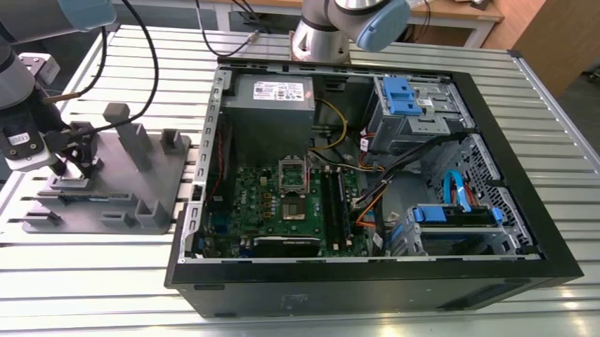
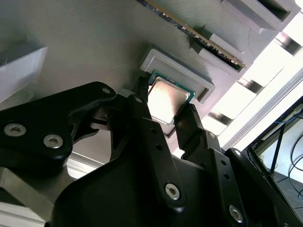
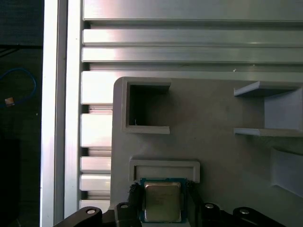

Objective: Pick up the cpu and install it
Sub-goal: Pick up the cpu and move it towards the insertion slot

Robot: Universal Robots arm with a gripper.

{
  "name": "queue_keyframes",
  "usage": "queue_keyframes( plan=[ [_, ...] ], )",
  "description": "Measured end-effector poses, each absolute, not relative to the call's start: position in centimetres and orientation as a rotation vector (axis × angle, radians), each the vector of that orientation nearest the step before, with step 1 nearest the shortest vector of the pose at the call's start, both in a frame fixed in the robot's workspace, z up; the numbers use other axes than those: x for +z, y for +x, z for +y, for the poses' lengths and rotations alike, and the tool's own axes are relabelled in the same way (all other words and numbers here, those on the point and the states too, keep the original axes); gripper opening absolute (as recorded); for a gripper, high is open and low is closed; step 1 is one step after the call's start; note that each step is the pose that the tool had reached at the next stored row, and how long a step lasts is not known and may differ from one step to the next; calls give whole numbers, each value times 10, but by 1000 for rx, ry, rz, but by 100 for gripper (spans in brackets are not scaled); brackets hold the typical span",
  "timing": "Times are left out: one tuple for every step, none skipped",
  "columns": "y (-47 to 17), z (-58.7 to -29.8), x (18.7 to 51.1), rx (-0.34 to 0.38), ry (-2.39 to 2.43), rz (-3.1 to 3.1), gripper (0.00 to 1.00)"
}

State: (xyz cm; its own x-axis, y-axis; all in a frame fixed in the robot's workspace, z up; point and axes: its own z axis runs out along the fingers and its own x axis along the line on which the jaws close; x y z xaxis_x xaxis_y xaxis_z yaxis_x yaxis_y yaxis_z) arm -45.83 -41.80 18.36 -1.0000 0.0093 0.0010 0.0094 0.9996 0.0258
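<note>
illegible print on power supply's (image 1: 255,118) white label (image 1: 281,90)

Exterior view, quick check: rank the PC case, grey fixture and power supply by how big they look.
1. case, by far the largest.
2. fixture.
3. power supply, the smallest as seen; it lies deeper in the picture, which may shrink it somewhat.

The cpu (image 3: 162,201) lid is satin silver metal; the fixture (image 3: 213,109), matt grey plastic with fine layer lines; the tool (image 2: 164,111), semi-gloss black; the counter (image 3: 189,42), bright ribbed metal.
</note>
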Motion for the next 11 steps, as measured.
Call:
queue_keyframes(
  plan=[
    [-458, -418, 184, -41, -15, -3140, 47],
    [-458, -418, 184, -41, -15, -3140, 47],
    [-458, -418, 184, -41, -15, -3140, 47],
    [-458, -418, 184, -41, -15, -3140, 47],
    [-458, -418, 185, -40, -15, -3140, 47],
    [-458, -418, 185, -40, -15, -3140, 47],
    [-458, -418, 186, -40, -15, -3140, 47],
    [-458, -418, 187, -41, -15, -3140, 47],
    [-458, -418, 188, -41, -15, -3140, 47],
    [-458, -418, 188, -41, -15, -3140, 47],
    [-458, -418, 189, -41, -15, -3140, 47]
  ],
)
